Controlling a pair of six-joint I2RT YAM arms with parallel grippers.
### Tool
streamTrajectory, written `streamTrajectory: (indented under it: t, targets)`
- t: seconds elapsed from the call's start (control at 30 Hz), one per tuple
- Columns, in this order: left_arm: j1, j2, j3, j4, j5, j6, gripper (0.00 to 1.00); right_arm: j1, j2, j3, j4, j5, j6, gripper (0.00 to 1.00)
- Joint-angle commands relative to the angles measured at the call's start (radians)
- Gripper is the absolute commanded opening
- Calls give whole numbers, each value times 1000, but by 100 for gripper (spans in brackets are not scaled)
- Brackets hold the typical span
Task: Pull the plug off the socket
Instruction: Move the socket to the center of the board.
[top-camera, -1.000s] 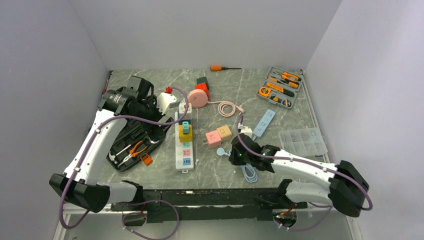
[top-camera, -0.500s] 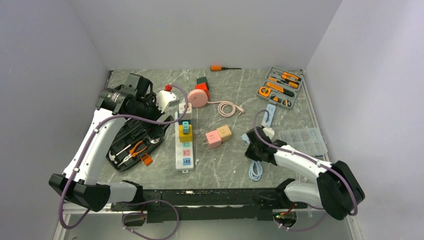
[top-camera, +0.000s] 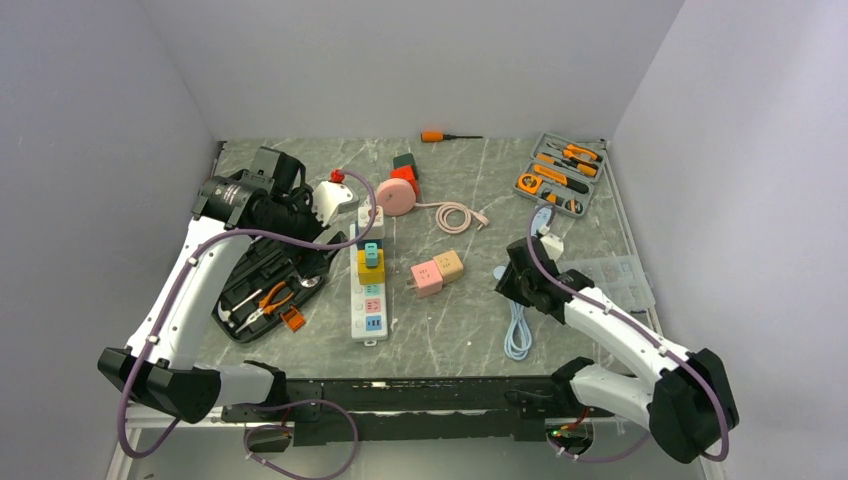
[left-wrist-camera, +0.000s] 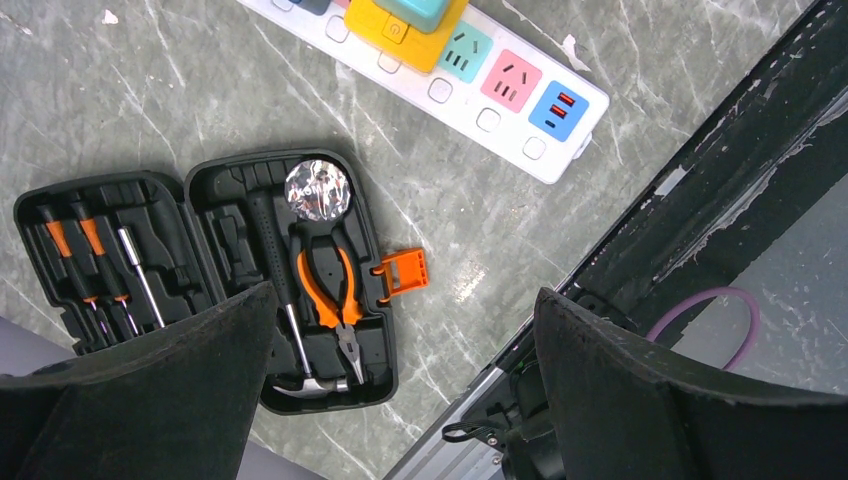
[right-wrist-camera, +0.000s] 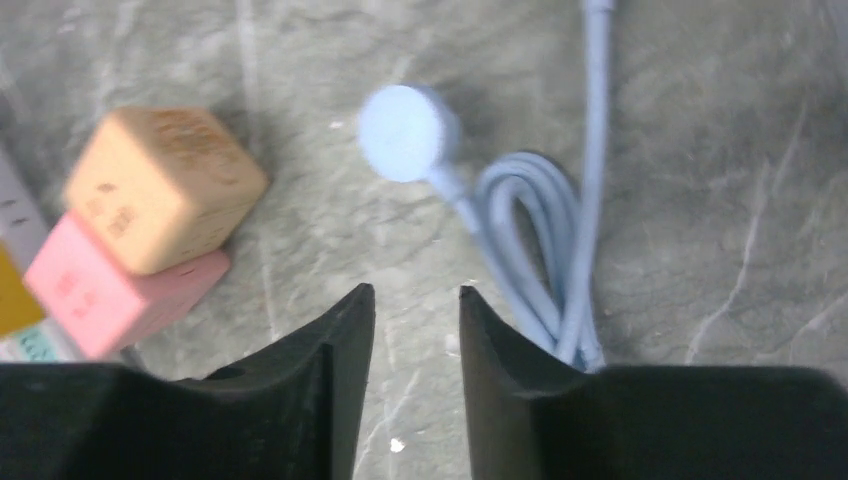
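A white power strip (top-camera: 368, 300) lies mid-table, with a teal plug (top-camera: 371, 252) seated on a yellow adapter (top-camera: 371, 268). In the left wrist view the strip (left-wrist-camera: 520, 110) runs along the top, the yellow adapter (left-wrist-camera: 405, 25) at the frame's edge. My left gripper (top-camera: 303, 222) hovers left of the strip over the tool case, jaws wide open and empty (left-wrist-camera: 405, 295). Over on the right, my right gripper (top-camera: 510, 282) sits low over bare table. Its jaws (right-wrist-camera: 415, 292) stand slightly apart with nothing between them. A blue cable (right-wrist-camera: 560, 230) lies just beside them.
An open black tool case (top-camera: 262, 290) lies left of the strip. Pink and tan cube adapters (top-camera: 437, 272) sit between the strip and my right gripper. The coiled blue cable (top-camera: 517, 338) is near the front. A grey tool set (top-camera: 558, 180) and a clear box (top-camera: 612, 280) lie at right.
My right arm swung from mid-table to the right, the blue cable shifting right with it, and its jaws have parted. The left arm has barely moved.
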Motion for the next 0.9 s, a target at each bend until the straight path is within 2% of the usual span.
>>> streamTrajectory:
  t: [0.0,0.1,0.2,0.37,0.57,0.87]
  targets:
    - [5,-25,1,-2,27,21,99,71,-28,136,-42,15,-64,49]
    - [5,-30,1,-1,35,17,99,158,27,198,-28,20,-34,68]
    - [5,-38,0,-6,29,12,99,230,116,244,9,22,-9,74]
    - [5,-61,-1,-8,12,11,99,245,251,321,55,-4,-11,76]
    - [5,-90,-13,-10,8,14,99,275,387,428,18,34,-16,77]
    - [5,-110,-38,-10,5,19,99,276,413,510,-10,113,-106,76]
